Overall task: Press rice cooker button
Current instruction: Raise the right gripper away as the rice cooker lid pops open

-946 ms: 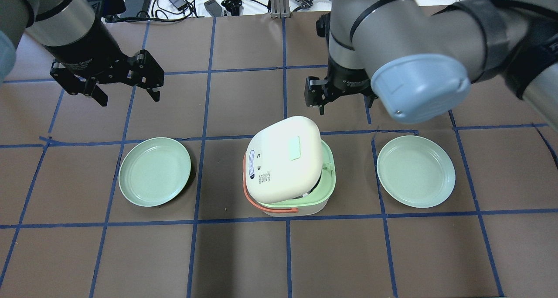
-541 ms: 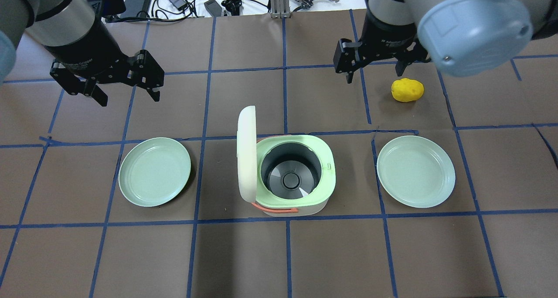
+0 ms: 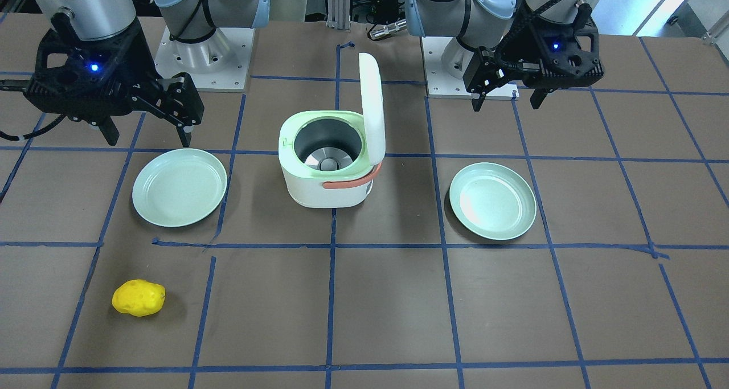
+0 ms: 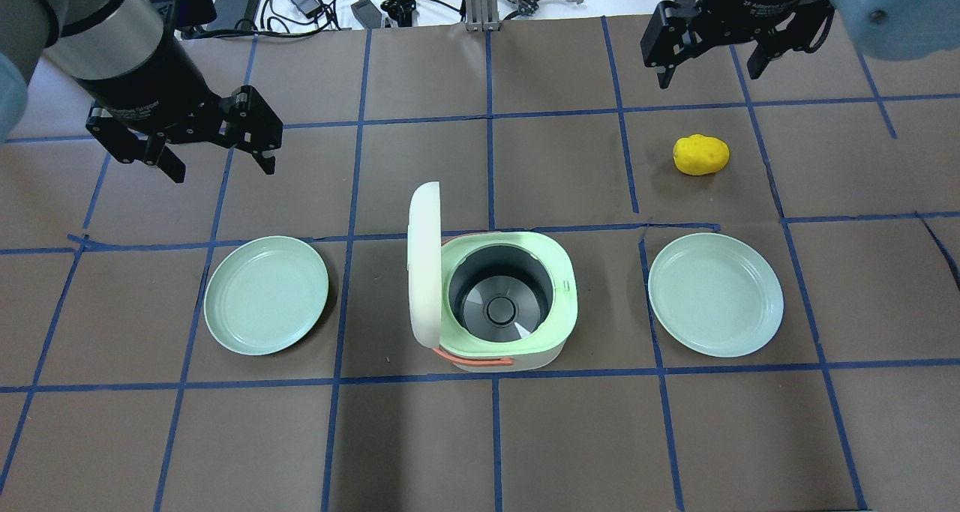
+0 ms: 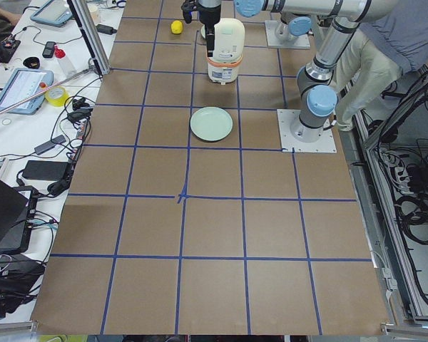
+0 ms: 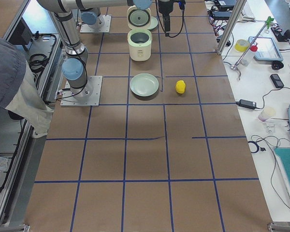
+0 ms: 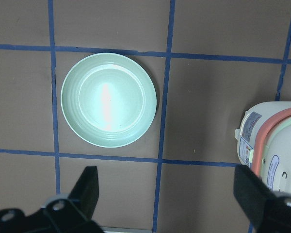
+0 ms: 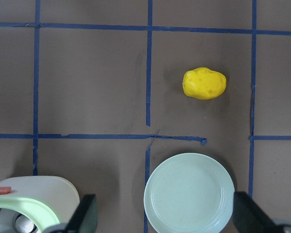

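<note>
The white and green rice cooker stands mid-table with its lid upright and the empty grey pot showing; it also shows in the front view. A small latch button sits on the rim's right side. My right gripper is open and empty, high over the far right of the table, well away from the cooker. My left gripper is open and empty, beyond the left plate. The left wrist view shows the cooker's side.
Two pale green plates flank the cooker, one on the left and one on the right. A yellow potato lies beyond the right plate, below my right gripper. Cables and gear line the far edge.
The cooker lid has swung from half-raised to fully upright. My right arm has drawn back from the cooker to the far right, uncovering the potato. The left arm has not moved.
</note>
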`<action>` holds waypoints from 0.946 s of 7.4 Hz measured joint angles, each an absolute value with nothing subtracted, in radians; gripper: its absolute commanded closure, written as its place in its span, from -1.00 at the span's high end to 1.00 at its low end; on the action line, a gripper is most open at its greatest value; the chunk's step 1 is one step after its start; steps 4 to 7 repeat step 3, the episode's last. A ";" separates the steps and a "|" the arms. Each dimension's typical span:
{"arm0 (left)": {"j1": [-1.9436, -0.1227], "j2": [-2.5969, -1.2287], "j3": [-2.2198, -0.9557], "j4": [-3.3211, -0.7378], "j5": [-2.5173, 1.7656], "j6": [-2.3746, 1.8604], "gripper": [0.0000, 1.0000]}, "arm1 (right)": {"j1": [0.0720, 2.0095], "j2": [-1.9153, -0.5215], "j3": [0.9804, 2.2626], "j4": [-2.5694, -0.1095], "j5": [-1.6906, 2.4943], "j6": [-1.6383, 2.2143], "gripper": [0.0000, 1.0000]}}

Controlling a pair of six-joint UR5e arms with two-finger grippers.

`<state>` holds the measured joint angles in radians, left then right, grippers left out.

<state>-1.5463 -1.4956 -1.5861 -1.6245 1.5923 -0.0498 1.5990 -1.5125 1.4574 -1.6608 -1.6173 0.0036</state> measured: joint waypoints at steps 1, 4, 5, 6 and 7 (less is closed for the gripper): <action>-1.546 -1.496 -1.586 -1.624 1.592 -0.050 1.00 | 1.597 -1.512 1.457 -1.674 -1.605 0.008 1.00; -1.546 -1.496 -1.586 -1.624 1.592 -0.050 1.00 | 1.596 -1.512 1.457 -1.685 -1.587 0.010 1.00; -1.546 -1.496 -1.586 -1.624 1.592 -0.050 1.00 | 1.596 -1.512 1.457 -1.685 -1.587 0.010 1.00; -1.546 -1.496 -1.586 -1.624 1.592 -0.050 1.00 | 1.596 -1.512 1.457 -1.685 -1.587 0.010 1.00; -1.546 -1.496 -1.586 -1.624 1.592 -0.050 1.00 | 1.596 -1.512 1.457 -1.685 -1.587 0.010 1.00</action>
